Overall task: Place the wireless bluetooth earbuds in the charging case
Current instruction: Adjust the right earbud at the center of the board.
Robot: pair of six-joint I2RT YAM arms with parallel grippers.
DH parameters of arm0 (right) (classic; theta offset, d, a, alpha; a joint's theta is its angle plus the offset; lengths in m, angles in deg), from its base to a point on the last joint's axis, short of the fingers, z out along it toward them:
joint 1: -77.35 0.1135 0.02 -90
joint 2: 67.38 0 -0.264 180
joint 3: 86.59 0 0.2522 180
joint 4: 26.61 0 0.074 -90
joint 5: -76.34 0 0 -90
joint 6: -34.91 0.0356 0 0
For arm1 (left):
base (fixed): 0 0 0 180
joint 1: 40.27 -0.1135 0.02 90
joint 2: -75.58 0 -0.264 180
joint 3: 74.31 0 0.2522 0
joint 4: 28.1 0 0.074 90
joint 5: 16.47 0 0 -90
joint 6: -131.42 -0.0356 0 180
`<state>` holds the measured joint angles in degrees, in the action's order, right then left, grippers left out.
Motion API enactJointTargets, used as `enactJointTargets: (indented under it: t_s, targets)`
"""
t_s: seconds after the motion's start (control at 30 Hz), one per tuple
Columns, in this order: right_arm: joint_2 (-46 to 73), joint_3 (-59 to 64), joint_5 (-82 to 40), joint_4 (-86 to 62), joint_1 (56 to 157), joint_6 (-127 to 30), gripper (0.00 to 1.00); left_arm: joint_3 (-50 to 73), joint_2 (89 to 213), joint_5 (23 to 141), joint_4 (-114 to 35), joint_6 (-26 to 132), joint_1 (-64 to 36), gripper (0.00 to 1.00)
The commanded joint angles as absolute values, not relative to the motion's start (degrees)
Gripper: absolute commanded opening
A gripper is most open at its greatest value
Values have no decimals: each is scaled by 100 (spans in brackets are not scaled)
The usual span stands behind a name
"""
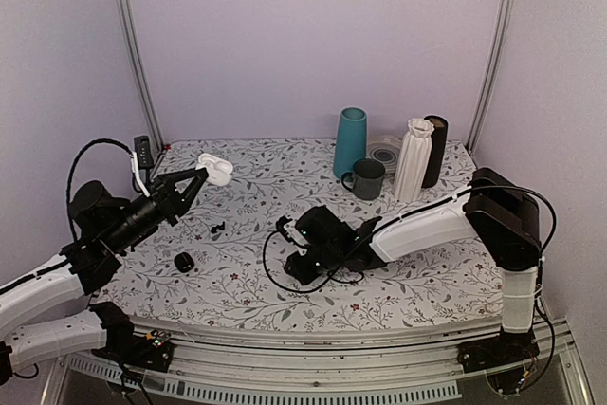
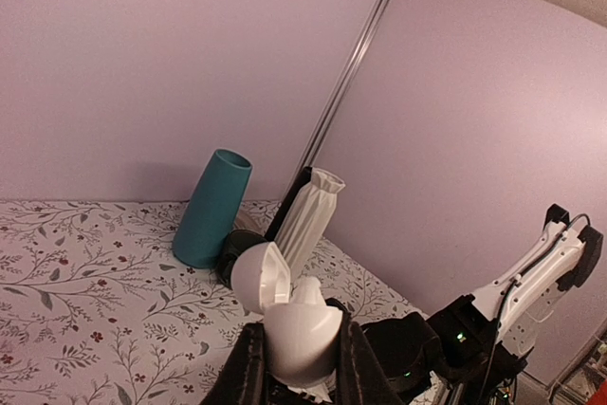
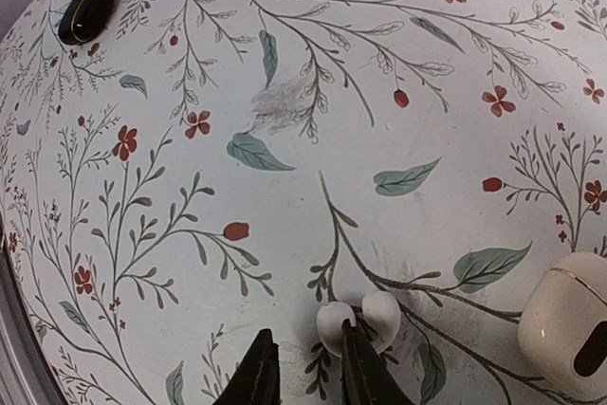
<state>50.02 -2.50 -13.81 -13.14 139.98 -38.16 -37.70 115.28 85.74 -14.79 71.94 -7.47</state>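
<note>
My left gripper (image 1: 202,175) (image 2: 302,353) is raised over the table's back left, shut on a white charging case (image 1: 216,170) (image 2: 299,334). Its lid (image 2: 261,277) is flipped open. My right gripper (image 1: 292,270) (image 3: 303,334) is low over the middle of the table, jaws slightly apart with nothing between them. Two tiny white earbuds (image 3: 381,315) lie side by side on the cloth. The right fingertip (image 3: 349,348) overlaps the left one. A pair of tiny dark buds (image 1: 217,228) lies on the table between the arms.
A black oval case (image 1: 184,261) (image 3: 87,11) lies front left. A cream case (image 3: 569,324) rests just right of the white buds. A teal vase (image 1: 351,142), dark mug (image 1: 368,178), white ribbed vase (image 1: 413,158) and black cylinder (image 1: 436,149) stand at the back.
</note>
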Motion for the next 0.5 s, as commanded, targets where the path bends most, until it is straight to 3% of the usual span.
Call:
enactJointTargets:
  t_s: [0.0, 0.47]
  targets:
    - [5034, -108, -1498, -1215, 14090, -3574, 23, -3819, 11469, 8610, -1400, 7235, -841, 0]
    - [4638, -76, -1684, -937, 14138, -3228, 24, -3811, 11524, 8627, -1358, 7233, -844, 0]
